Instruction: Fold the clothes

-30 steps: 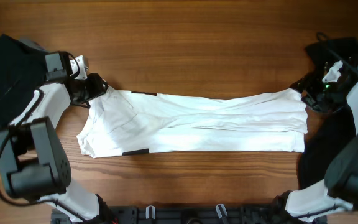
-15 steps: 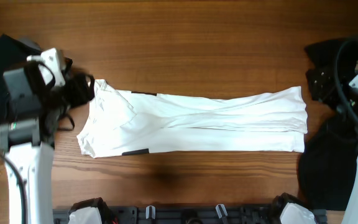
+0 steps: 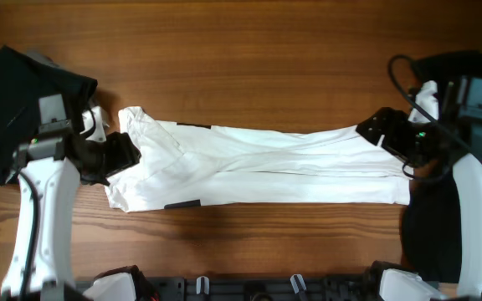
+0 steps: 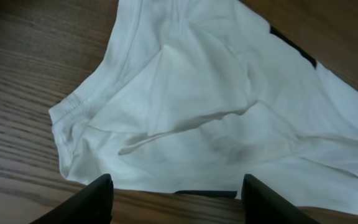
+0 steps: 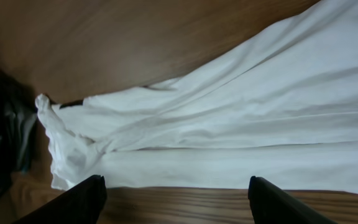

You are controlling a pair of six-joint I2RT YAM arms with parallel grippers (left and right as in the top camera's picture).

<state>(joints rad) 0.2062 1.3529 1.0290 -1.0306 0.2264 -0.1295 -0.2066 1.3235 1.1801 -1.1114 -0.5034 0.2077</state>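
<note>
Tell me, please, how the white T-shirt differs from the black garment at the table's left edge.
The white T-shirt is pale, the black garment dark. The white T-shirt lies stretched as a long band across the middle; the black garment sits bunched at the edge, partly out of frame. Both are cloth lying on the wooden table.

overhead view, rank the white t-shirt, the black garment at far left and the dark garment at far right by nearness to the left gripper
From the left gripper:
1. white T-shirt, its left end right at the gripper.
2. black garment, just beyond, upper left.
3. dark garment, far right edge.
</note>
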